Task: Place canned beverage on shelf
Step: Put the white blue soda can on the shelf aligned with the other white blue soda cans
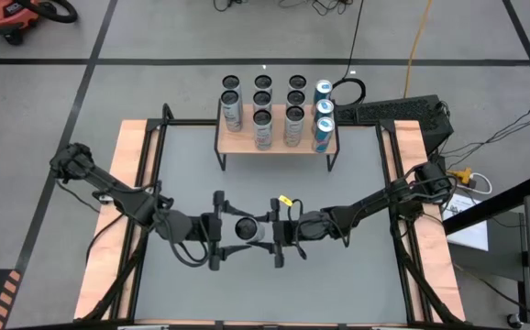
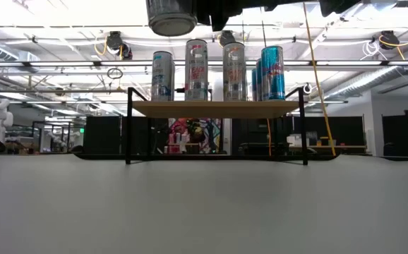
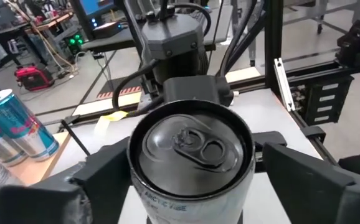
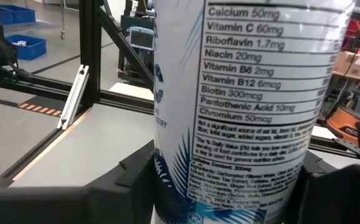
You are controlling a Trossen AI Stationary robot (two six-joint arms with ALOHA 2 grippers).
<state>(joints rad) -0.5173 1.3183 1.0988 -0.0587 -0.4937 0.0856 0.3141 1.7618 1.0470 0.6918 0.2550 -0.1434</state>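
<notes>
Silver can (image 1: 246,229) hangs above the table's (image 1: 338,275) near-middle, clamped by my right gripper (image 1: 271,231) — left gripper (image 1: 223,230) brackets it, fingers wide, not gripping. Handover stage; next I carry it to the shelf's (image 1: 247,144) bare front edge.

Robotics lab: exposed ceiling ducts (image 2: 373,74).

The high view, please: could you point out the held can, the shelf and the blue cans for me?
held can (image 1: 246,229): high view, its round top, between both grippers.
shelf (image 1: 277,147): high view, bare front strip of the wood plank.
blue cans (image 1: 324,112): high view, top of the middle blue can.
</notes>
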